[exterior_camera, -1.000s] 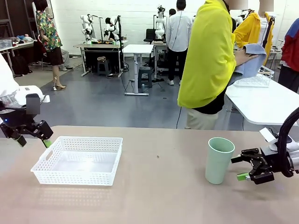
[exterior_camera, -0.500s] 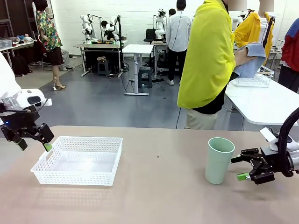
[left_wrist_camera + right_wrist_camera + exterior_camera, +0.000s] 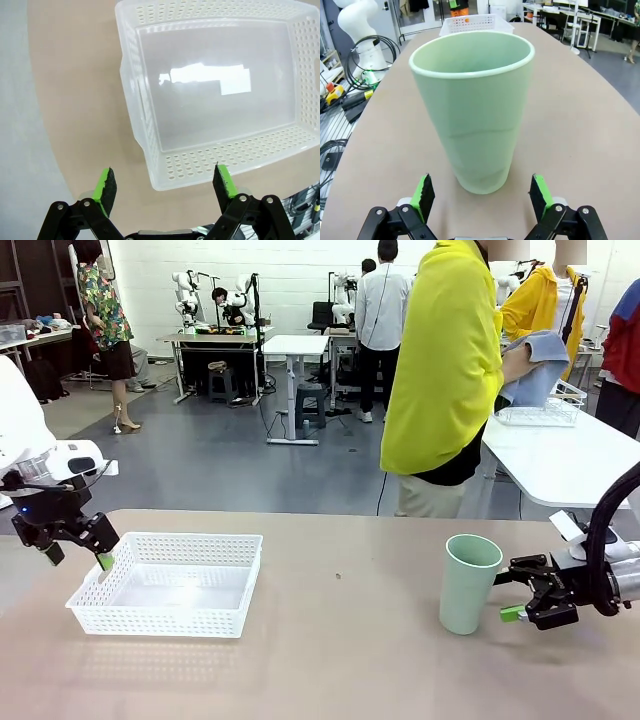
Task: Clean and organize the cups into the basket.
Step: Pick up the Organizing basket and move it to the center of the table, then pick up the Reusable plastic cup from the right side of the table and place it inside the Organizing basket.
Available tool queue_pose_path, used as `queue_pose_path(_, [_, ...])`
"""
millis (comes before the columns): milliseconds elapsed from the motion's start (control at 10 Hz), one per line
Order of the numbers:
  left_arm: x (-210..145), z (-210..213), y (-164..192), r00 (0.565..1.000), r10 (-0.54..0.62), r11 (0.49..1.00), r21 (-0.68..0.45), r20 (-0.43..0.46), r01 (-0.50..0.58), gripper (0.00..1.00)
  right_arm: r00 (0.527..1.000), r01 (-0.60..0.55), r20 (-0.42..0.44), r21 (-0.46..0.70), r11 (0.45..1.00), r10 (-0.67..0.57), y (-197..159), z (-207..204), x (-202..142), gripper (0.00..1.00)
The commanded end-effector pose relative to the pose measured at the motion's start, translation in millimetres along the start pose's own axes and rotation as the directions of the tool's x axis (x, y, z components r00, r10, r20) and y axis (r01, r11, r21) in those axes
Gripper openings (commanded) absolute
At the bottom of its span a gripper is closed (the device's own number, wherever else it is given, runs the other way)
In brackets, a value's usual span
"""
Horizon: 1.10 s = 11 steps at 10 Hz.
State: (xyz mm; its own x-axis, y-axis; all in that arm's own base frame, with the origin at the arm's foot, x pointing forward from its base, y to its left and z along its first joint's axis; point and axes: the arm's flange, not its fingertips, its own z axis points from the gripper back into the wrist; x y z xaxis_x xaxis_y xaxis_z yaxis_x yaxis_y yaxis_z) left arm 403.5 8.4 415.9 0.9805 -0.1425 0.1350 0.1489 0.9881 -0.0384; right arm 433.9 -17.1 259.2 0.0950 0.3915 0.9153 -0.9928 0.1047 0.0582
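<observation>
The big tan table (image 3: 330,660) goes all the way across. A person (image 3: 445,370) in a yellow top stands on the far side, at about 1 o'clock, turned away and holding a blue cloth (image 3: 540,365).

The white basket (image 3: 150,618) sits on the table at about 8 o'clock. It has little holes in its sides and nothing inside it.

The mint green cup (image 3: 468,583) stands up straight at about 4 o'clock, well apart from the basket.

The left gripper (image 3: 78,558) hangs in the air at the basket's 9 o'clock side. Its jaws are wide open and hold nothing.

The right gripper (image 3: 512,590) is low at the cup's 3 o'clock side, very near it. Its jaws are wide open too, pointing at the cup but not holding it.
</observation>
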Motion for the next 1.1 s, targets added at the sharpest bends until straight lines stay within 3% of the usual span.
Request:
queue_pose_path(0, [4.4,-9.9,9.4,1.0,0.021,0.999,0.05,-0.007,-0.02,1.0,0.999,-0.02,0.028,-0.005,1.0,0.02,-8.7,-15.7,2.0,1.0])
queue_pose_path(500, [8.0,-24.2,23.9,0.998,0.049,0.998,0.037,-0.027,-0.048,1.0,0.999,-0.029,0.019,0.071,0.997,0.027,-12.6,-56.4,11.3,1.0])
queue_pose_path(1000, [16.5,-58.4,16.8,0.995,0.039,0.999,0.011,-0.089,-0.038,1.0,0.999,-0.035,0.032,0.116,0.993,0.032,-18.2,-74.3,10.9,1.0])
